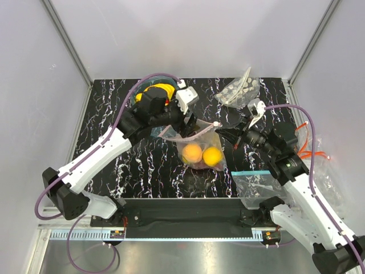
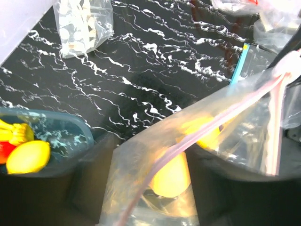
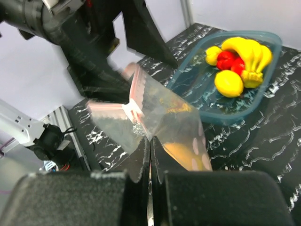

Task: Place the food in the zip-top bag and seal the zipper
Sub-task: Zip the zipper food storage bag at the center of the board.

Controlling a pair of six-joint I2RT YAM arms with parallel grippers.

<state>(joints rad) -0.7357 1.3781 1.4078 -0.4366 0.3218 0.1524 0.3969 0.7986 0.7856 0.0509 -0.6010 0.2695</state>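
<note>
The dotted clear zip-top bag (image 1: 199, 145) hangs between both grippers at the table's middle, with two orange rounds (image 1: 192, 152) inside. Its pink-red zipper (image 2: 225, 113) runs across the left wrist view and shows in the right wrist view (image 3: 110, 107). My left gripper (image 1: 173, 130) is open, and the bag's left mouth edge lies between its spread fingers (image 2: 89, 179). My right gripper (image 3: 151, 141) is shut on the bag's right edge (image 1: 223, 135). A banana (image 3: 247, 52), lemons (image 3: 229, 83) and a red fruit (image 3: 228, 59) lie in a teal bowl (image 3: 225, 117).
The bowl (image 1: 149, 91) sits at the back left, mostly under my left arm. A clear bag of whitish pieces (image 1: 238, 90) lies at the back right. A clear bag with a teal-blue strip (image 1: 256, 184) lies front right. Grey walls enclose the table.
</note>
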